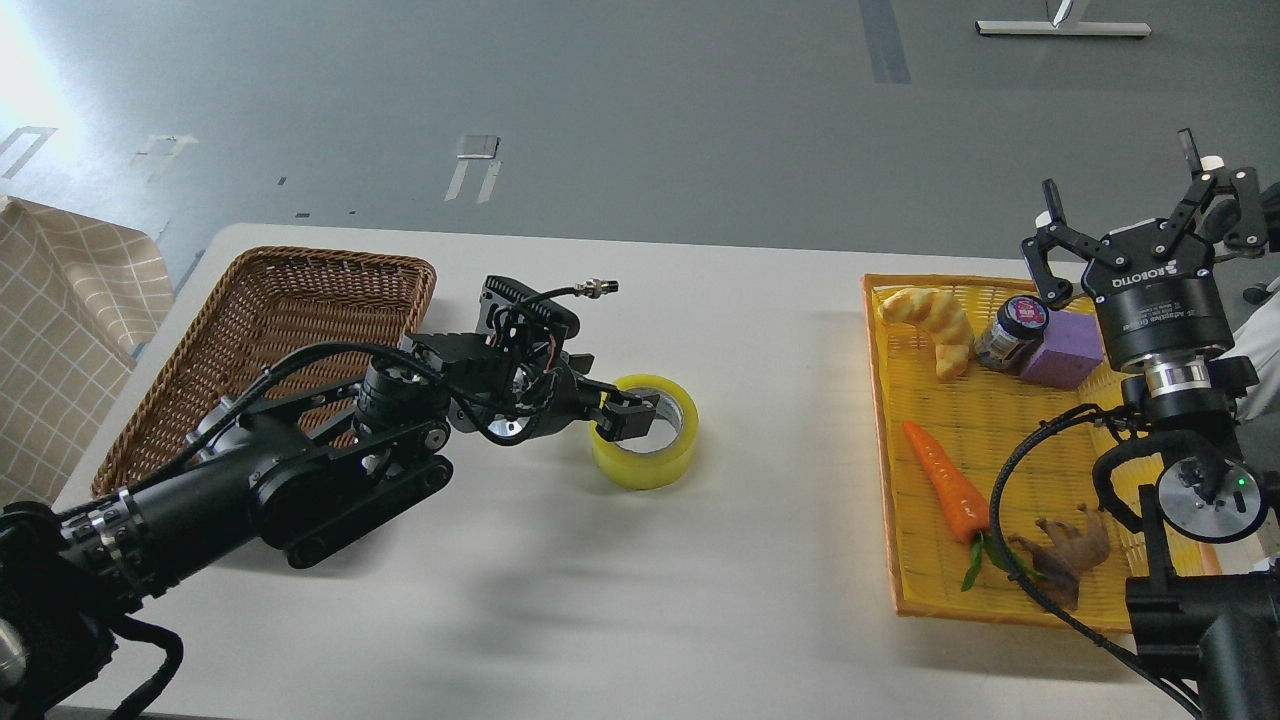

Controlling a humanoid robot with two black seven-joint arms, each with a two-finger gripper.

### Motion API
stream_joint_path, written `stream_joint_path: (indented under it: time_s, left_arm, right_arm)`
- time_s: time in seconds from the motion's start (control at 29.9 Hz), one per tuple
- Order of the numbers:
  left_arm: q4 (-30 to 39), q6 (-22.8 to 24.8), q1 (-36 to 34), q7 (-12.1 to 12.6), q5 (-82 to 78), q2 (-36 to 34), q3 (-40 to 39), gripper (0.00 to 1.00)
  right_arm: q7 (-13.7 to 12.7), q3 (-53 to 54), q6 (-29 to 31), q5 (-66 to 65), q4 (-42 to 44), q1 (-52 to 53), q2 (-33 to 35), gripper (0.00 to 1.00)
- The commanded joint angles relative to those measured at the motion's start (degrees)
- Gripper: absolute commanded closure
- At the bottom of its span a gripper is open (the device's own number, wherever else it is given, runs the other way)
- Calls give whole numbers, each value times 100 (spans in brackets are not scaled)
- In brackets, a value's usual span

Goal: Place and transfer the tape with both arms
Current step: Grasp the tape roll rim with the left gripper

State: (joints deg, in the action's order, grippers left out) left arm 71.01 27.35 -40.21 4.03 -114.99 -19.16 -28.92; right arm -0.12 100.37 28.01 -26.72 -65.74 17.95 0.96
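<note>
Left gripper [622,412] is clamped on the near-left wall of the tape [646,432], which sits mid-table [760,400]. Right gripper [1130,215], way off at 3 o'clock over the yellow tray [990,420], has its fingers spread, holding nothing.

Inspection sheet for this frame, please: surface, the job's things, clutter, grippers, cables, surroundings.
Surface: white table, no spills seen.
Job's things: yellowish tape roll lying flat on the table near the middle.
Clutter: empty wicker basket on the left; yellow tray on the right holding a bread piece, dark jar, purple block, carrot and a brown ginger root.
Grippers: left gripper at the tape, fingers over its near wall, one reaching into the core; right gripper open, raised by the tray's far right corner, holding nothing.
Cables: black cables along both arms; loose connector above the left wrist.
Surroundings: grey floor, checked cloth far left.
</note>
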Motion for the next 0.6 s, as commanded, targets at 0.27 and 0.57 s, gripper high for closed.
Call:
stream_joint_path:
  time_s: [0.27,0.57]
  left_arm:
    - [-140,-11,40,-7,-6,18,9,19]
    - [-175,-11,207,10,-24,27,9,22]
  right_arm:
    - [-6,-9,-1,0,0,-20,-8,1]
    - [3,0,-1,9,-9,-46,-8,1]
